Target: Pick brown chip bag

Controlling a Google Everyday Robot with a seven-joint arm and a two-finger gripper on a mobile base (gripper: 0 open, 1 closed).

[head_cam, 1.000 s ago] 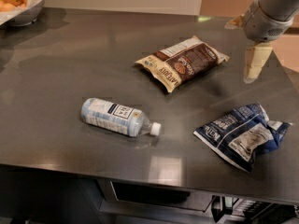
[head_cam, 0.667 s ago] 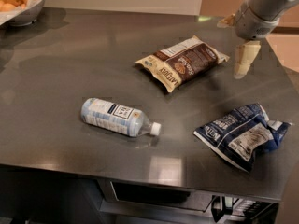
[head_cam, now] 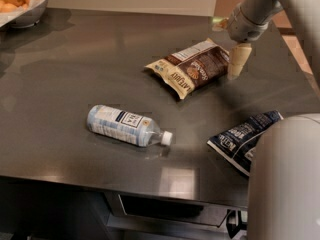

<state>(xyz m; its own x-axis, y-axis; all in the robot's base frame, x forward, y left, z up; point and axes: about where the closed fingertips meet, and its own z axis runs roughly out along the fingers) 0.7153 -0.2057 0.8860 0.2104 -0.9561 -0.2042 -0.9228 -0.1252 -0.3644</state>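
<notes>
The brown chip bag [head_cam: 192,66] lies flat on the dark counter [head_cam: 75,69], right of centre toward the back. It has a dark brown middle, tan ends and a white label. My gripper [head_cam: 237,63] hangs from the grey arm [head_cam: 252,11] at the upper right. It is just beside the bag's right end, at about the bag's height, and holds nothing that I can see.
A clear water bottle [head_cam: 127,125] with a white cap lies on its side at front centre. A dark blue and white snack bag [head_cam: 242,136] lies at the front right, partly covered by a grey robot part [head_cam: 285,179]. A bowl of round yellow food [head_cam: 20,1] stands at the back left corner.
My gripper has moved left and down, from off the bag's right side to right beside its right end. A grey robot part has come into view at the lower right.
</notes>
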